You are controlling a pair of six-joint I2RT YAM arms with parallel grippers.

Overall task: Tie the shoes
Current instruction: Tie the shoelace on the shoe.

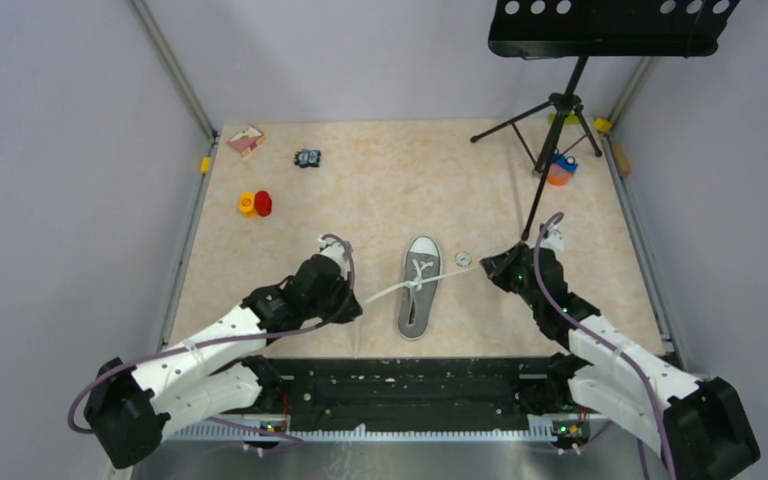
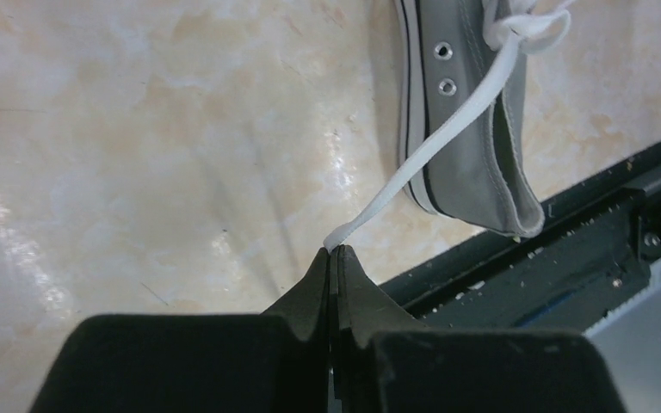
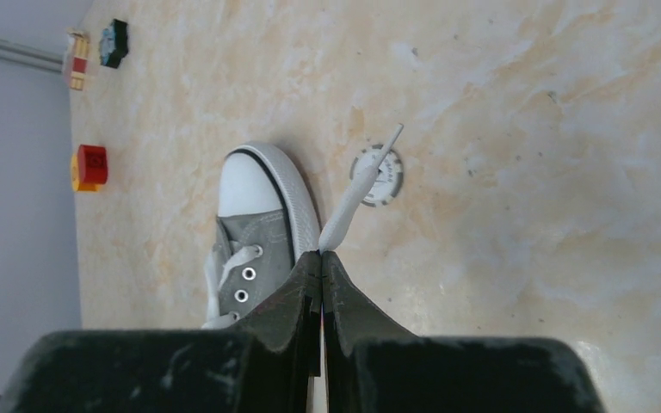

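The grey sneaker [image 1: 420,295] sits mid-desk [image 1: 360,200], toe toward 12 o'clock. My left hand [image 2: 336,256] at its 9 o'clock and my right hand [image 3: 321,256] at 3 each pinch a white lace end [image 2: 430,142], so I should pull both outward evenly. The knot [image 1: 418,271] looks too small to judge.

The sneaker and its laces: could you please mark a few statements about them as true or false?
1. The left pincer is shut on a white lace. True.
2. The right pincer hangs open above the sneaker. False: it is shut on the other lace end, beside the sneaker.
3. The sneaker's toe cap is white. True.
4. The laces form a finished bow. False: no bow shows; both ends stretch out to the pincers.
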